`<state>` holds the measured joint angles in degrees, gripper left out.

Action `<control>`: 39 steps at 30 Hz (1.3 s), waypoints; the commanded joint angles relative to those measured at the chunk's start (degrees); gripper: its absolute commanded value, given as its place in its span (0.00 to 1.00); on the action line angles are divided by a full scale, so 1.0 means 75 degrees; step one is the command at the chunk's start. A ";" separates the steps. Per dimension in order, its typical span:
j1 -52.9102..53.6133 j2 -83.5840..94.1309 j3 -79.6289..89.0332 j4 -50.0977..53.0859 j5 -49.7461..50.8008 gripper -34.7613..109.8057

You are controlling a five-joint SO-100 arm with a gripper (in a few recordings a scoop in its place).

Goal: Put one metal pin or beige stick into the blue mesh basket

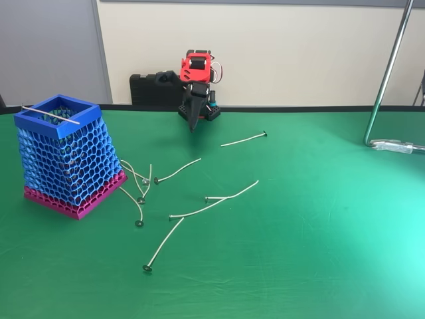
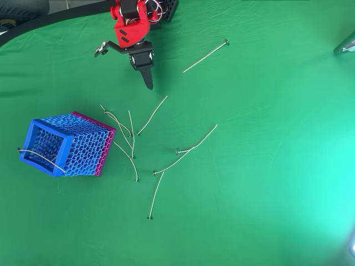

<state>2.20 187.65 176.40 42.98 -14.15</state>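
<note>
Claw point(image 2: 147, 83) empty; stick point(image 1: 51, 115) lies across basket point(image 1: 63, 156) rim.

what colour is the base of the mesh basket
Magenta; the base shows best in the fixed view.

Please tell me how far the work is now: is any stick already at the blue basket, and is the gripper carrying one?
Partly done, it seems: one stick lies across the rim of the blue mesh basket, resting on top rather than down inside. Nothing is in hand; the gripper looks shut and empty, near the arm's base. The loose sticks lie on the green table beside the basket, so a clean drop inside may still remain.
</note>
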 commanded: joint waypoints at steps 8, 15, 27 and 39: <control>-0.0211 0.0375 0.0035 0.0832 0.0621 0.25; -0.0211 0.0387 0.0035 0.0855 0.0621 0.25; -0.0211 0.0387 0.0035 0.0855 0.0621 0.25; -0.0211 0.0387 0.0035 0.0855 0.0621 0.25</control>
<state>0.97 190.02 176.40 49.13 -9.84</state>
